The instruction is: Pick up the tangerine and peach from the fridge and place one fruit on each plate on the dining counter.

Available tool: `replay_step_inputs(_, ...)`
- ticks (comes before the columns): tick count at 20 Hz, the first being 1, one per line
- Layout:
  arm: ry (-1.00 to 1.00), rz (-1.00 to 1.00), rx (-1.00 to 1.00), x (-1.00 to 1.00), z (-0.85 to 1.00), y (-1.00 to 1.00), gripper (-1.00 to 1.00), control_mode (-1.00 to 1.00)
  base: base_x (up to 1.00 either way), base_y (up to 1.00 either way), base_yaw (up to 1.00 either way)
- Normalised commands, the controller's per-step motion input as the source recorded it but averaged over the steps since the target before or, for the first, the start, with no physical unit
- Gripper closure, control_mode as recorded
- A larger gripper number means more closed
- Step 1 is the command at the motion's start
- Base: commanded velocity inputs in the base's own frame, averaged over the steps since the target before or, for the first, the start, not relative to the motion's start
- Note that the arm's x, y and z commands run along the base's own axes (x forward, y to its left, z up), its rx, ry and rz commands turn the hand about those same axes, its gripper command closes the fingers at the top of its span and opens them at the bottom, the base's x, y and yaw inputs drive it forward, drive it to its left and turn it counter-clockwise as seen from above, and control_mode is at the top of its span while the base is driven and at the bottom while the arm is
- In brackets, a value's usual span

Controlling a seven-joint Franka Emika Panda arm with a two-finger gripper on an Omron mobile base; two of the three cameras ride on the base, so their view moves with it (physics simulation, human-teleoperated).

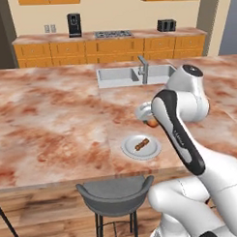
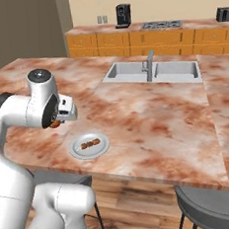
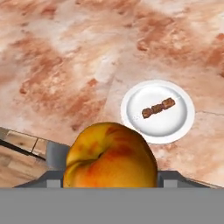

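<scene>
Across the left base view from left to right: bare pink-brown marble of the dining counter (image 1: 52, 118), a grey stool (image 1: 116, 195) tucked under its near edge, then a white plate (image 1: 141, 147) carrying a small brown skewer (image 1: 142, 144), and at about one o'clock from that plate the peach (image 1: 152, 122), a sliver of orange showing behind the white forearm. The sink (image 1: 118, 76) and faucet (image 1: 144, 70) sit farther back.

In the hand view the peach (image 3: 110, 161) sits low and centre, red-orange with a yellow flank, with the jaws clamped on it from either side; the finger tips are largely hidden behind the fruit. The plate (image 3: 157, 111) lies at about one o'clock from the peach, still well below it.

In the right base view the gripper (image 2: 58, 123) hovers above the counter (image 2: 151, 118), with the plate (image 2: 89, 145) at roughly four o'clock from it.

The step in hand looks like carrying the peach to a plate. This plate is white and already holds the skewer, but it is on the dining counter, so I judge it to be one of the plates meant for the fruit. For a good placement, centre the fruit over the dish, descend until it nearly touches, and only then part the jaws, since a round peach may roll off a shallow rim.
</scene>
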Motion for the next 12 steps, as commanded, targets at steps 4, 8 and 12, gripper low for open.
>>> replay_step_inputs(4,0.32,-0.43,0.0,0.17,-0.48,-0.21,1.0,-1.0,0.0,0.0,0.0)
replay_step_inputs(8,0.2,-0.46,-0.01,0.08,-0.48,-0.07,1.0,-1.0,0.0,0.0,0.0)
replay_step_inputs(12,0.0,-0.43,-0.01,0.19,-0.54,-0.05,1.0,-1.0,0.0,0.0,0.0)
